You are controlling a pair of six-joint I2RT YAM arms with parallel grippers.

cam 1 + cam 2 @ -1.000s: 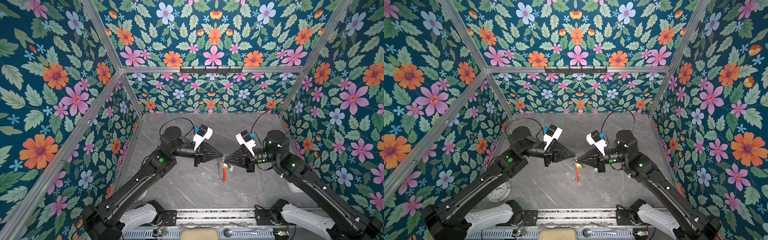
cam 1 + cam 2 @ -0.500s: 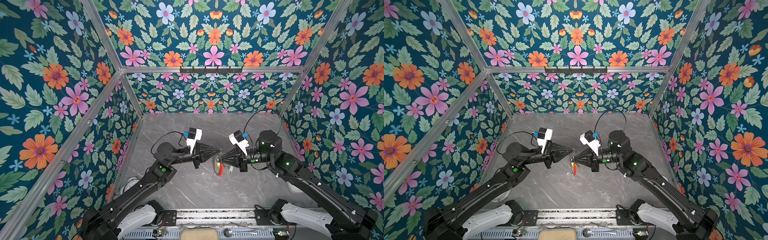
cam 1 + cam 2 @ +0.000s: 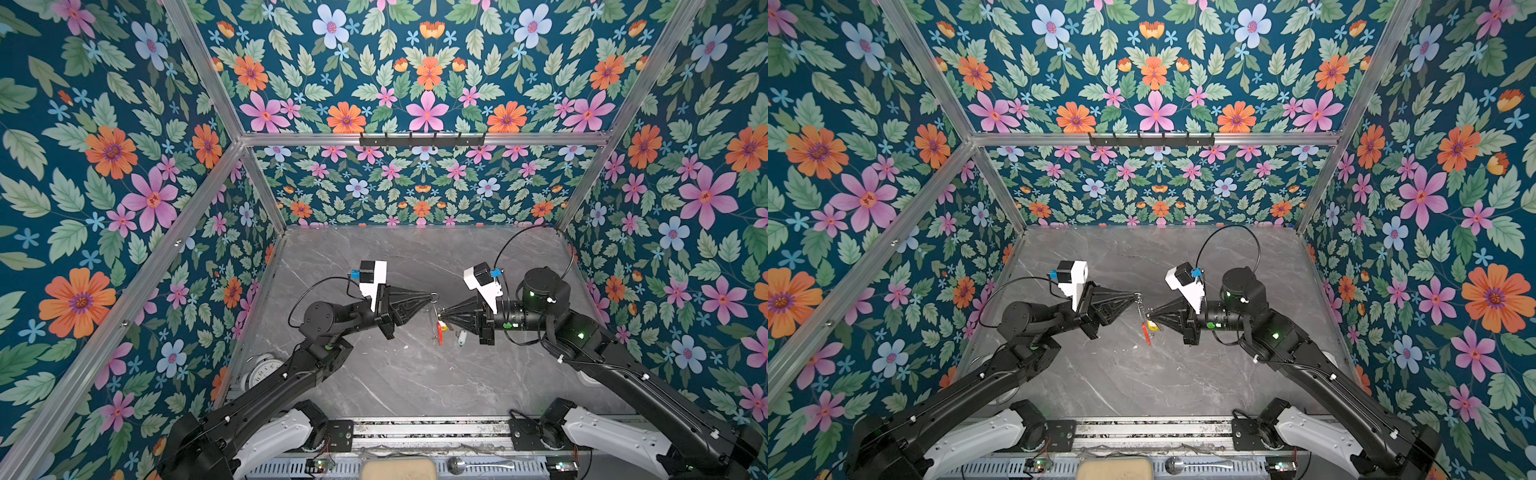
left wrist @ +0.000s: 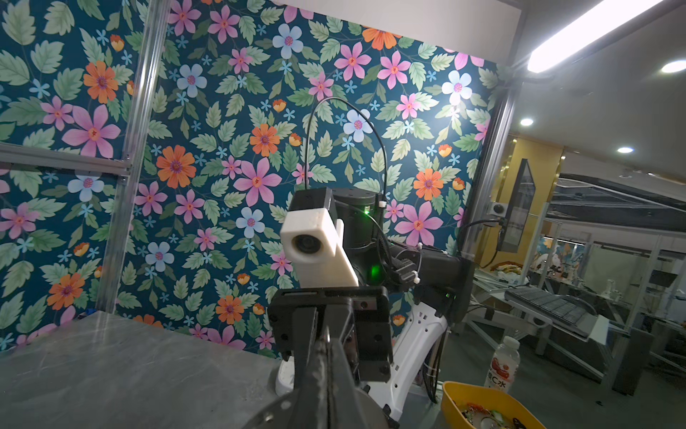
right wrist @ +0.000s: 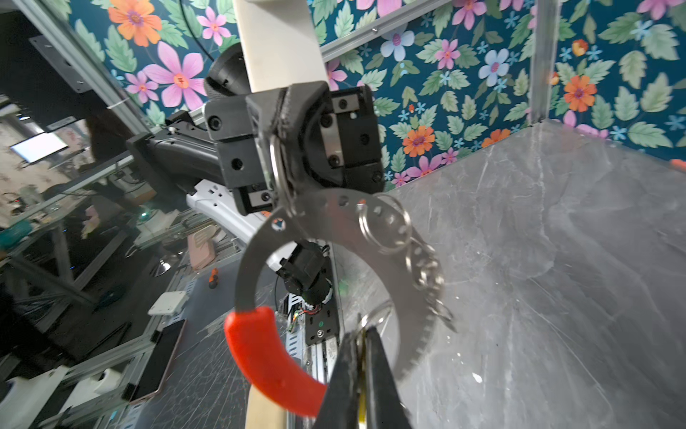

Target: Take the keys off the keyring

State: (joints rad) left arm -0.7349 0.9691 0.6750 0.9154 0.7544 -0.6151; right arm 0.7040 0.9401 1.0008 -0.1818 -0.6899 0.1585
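Both top views show the left tool [image 3: 432,296] entering from 9 o'clock and the right tool [image 3: 441,320] from 3 o'clock. They meet over the middle of the worktop [image 3: 395,374].

**Left tool.** The jaws are pressed together on a small silver ring [image 5: 276,163]. The right wrist view shows this ring threaded through a hole in the keyring [image 5: 334,215].

**Keyring.** It hangs from that ring, clear of the worktop and edge-on in the top views. Its red section [image 5: 267,356] is lowest.

**Right tool.** The jaws are pressed together on the yellow-tag key [image 3: 444,327]. The right wrist view shows a yellow strip between the jaws. A second small ring just past the tip reaches toward the keyring's toothed rim.

**Pale-tag key.** The pale-tag key [image 3: 461,337] sits at 4 o'clock of the right tool's tip, apart from the keyring. Whether it rests on the worktop cannot be told.

**Change since one second ago.**
- The two tips were nearly touching, nose to nose. The left tip now stands at 11 o'clock of the right tip, with a gap between them.
- The left arm's wrist camera has shifted toward 9 o'clock.
- The right tool is nearly where it was.
- Both tools stay clamped, and the keyring still hangs between them.
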